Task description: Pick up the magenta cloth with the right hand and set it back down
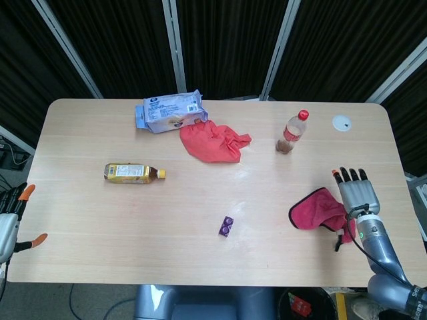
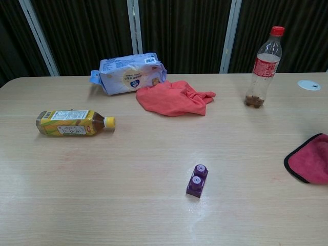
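The magenta cloth [image 1: 315, 209] lies crumpled on the table near the right front; the chest view shows it [image 2: 310, 164] flat against the table at the frame's right edge. My right hand [image 1: 357, 197] hovers palm down over the cloth's right edge. Its fingers [image 1: 349, 177] are spread and point away from me, gripping nothing. The part of the cloth under the palm is hidden. The chest view does not show this hand. My left hand [image 1: 10, 220] hangs open off the table's left front corner, empty.
A coral cloth [image 1: 213, 141] and a blue wet-wipes packet [image 1: 170, 111] sit at the back centre. A tea bottle [image 1: 133, 173] lies on the left. A purple brick [image 1: 227, 227] stands mid-front. Behind the right hand are a plastic bottle [image 1: 293, 131] and a white disc [image 1: 341, 122].
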Robot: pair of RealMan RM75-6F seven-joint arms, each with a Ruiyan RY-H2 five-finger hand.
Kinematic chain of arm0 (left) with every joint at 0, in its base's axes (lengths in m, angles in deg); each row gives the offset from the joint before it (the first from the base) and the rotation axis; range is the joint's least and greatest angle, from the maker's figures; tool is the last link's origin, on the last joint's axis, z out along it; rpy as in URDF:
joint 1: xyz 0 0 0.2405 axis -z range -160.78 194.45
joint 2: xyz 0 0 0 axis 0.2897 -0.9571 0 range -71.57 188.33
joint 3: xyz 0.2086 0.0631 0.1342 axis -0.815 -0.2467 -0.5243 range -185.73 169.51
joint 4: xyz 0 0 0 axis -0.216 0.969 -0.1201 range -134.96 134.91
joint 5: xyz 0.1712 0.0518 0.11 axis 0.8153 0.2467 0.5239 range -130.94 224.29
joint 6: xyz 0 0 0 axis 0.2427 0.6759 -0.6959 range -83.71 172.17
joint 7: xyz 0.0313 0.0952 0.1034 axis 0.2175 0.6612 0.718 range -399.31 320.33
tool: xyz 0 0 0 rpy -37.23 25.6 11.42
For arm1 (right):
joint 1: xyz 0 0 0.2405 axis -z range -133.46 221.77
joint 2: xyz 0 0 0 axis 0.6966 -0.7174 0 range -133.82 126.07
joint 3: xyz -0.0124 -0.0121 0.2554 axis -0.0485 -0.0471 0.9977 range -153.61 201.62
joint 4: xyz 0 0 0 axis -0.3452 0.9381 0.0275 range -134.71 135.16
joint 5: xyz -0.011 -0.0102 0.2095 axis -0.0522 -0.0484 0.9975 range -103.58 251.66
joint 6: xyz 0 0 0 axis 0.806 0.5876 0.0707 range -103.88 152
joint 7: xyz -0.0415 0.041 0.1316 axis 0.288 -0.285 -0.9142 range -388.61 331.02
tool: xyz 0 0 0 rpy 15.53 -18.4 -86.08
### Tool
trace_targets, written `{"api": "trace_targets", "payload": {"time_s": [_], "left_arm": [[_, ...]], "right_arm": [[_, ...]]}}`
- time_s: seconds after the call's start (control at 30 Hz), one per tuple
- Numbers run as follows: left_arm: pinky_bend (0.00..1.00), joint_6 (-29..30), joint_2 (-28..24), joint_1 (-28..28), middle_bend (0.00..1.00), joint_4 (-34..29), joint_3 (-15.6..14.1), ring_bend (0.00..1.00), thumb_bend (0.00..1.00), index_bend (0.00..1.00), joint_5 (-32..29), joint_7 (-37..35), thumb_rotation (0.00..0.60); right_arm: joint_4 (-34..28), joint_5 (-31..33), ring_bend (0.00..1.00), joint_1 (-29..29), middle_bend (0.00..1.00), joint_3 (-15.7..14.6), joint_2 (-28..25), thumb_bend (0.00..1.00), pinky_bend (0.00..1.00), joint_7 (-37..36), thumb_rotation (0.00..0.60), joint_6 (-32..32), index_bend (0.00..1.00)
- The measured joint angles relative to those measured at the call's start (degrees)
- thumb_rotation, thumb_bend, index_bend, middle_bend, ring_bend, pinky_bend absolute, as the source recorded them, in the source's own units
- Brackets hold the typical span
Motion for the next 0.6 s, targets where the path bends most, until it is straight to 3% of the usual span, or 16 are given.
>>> {"api": "trace_targets", "payload": {"time_s": [0.17,0.3,0.43,0.6], "left_arm": [[0.00,-0.03,-0.04,0.00,0.00,-0.01,0.04,0.00,0.04,0.00,-0.07,-0.16,0.600],[0.00,0.03,0.00,0.00,0.00,0.02,0.09,0.00,0.04,0.00,-0.04,-0.26,0.600],[0.00,0.22,0.03,-0.07,0.00,0.05,0.12,0.00,0.04,0.00,0.03,-0.37,0.600],[0.00,0.81,0.06,-0.22,0.00,0.39,0.03,0.00,0.04,0.00,0.77,-0.49,0.600]], "right_arm": [[-2.49,6.09,0.00,-2.92,0.00,-1.98,-1.13,0.00,0.01,2.46,0.600,-0.01,0.00],[-3.33,4.64,0.00,-2.97,0.00,-2.31,-1.25,0.00,0.01,1.15,0.600,1.48,0.00],[-3.60,-2.45,0.00,-1.14,0.00,-2.40,-0.83,0.00,0.01,-3.36,0.600,4.64,0.00],[-3.41,-16.97,0.00,3.74,0.00,-3.31,-0.02,0.00,0.01,-13.04,0.600,12.05,0.00]]}}
